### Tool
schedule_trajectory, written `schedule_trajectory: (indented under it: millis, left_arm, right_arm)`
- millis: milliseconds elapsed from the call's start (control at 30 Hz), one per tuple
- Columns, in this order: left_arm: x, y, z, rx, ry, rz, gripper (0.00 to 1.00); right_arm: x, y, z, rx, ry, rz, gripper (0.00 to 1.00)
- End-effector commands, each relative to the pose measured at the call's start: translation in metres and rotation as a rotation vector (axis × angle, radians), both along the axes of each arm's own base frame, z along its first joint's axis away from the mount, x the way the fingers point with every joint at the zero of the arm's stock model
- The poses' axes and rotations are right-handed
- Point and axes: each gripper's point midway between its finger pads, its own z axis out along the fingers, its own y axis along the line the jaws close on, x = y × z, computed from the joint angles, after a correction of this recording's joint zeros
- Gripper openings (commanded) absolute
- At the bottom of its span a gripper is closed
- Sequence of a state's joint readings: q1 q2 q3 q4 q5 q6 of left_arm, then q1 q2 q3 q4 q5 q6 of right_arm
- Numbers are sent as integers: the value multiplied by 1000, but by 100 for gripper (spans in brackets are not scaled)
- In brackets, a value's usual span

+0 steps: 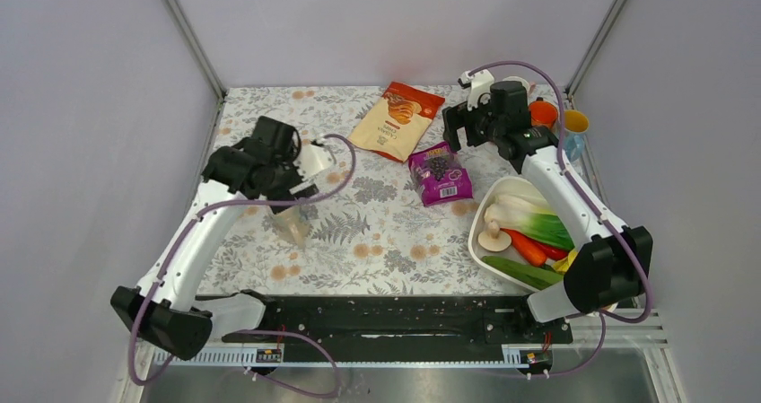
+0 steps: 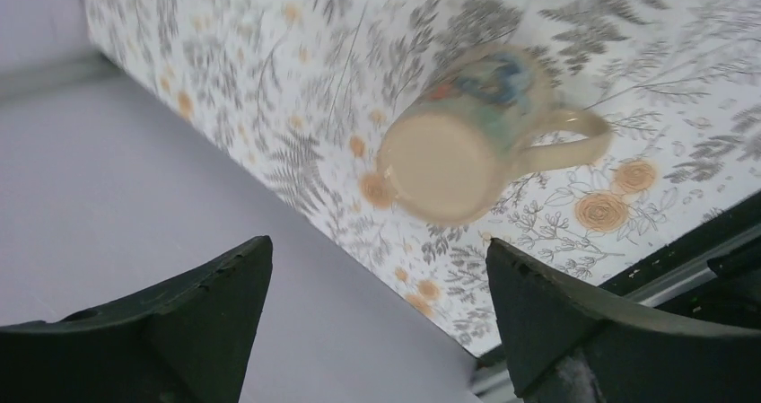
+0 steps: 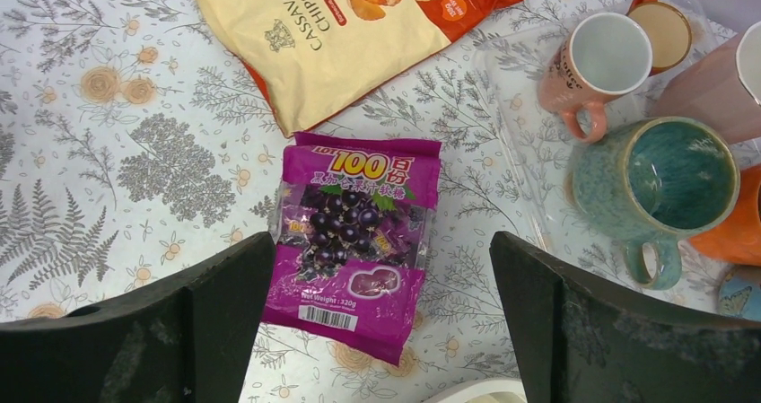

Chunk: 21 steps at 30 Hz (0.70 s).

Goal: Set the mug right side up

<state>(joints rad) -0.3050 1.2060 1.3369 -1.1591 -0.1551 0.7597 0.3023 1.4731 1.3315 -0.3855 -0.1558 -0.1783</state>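
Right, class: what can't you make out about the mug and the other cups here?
Mug: blurred in the left wrist view, so its print is unreadable; its mouth faces away.
Mug, top view: partly hidden under the left arm.
Orange cup: cut off by the right wrist view's edge.

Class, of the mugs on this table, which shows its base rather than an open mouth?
The cream floral mug near the left claw; the pink mug and teal mug show open mouths.

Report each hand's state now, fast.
Left hand: open, empty, above the mug.
Right hand: open, empty, above the purple snack bag.
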Motion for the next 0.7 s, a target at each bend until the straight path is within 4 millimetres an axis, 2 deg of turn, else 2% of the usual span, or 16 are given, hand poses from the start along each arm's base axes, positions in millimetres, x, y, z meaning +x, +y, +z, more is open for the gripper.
schedule_trajectory:
  millis: [0, 100, 167, 233, 467, 667]
  left_arm:
    - [-27, -36, -8, 158, 111, -257, 93]
    - [-52, -61, -55, 280, 249, -530, 95]
    - [-65, -67, -82, 363, 301, -660, 95]
    - [-70, -67, -100, 418, 323, -735, 95]
    - [-52, -59, -123, 546, 234, -805, 92]
    - [-57, -41, -153, 631, 268, -838, 89]
  right_arm:
    - [-7, 10, 26, 40, -78, 55, 100]
    - [-11, 10, 25, 41, -76, 61, 99]
    - [-12, 9, 24, 38, -75, 62, 99]
    - [-14, 9, 24, 35, -78, 64, 99]
    - [-14, 14, 21, 45, -65, 88, 99]
    - [-14, 15, 19, 42, -61, 99, 99]
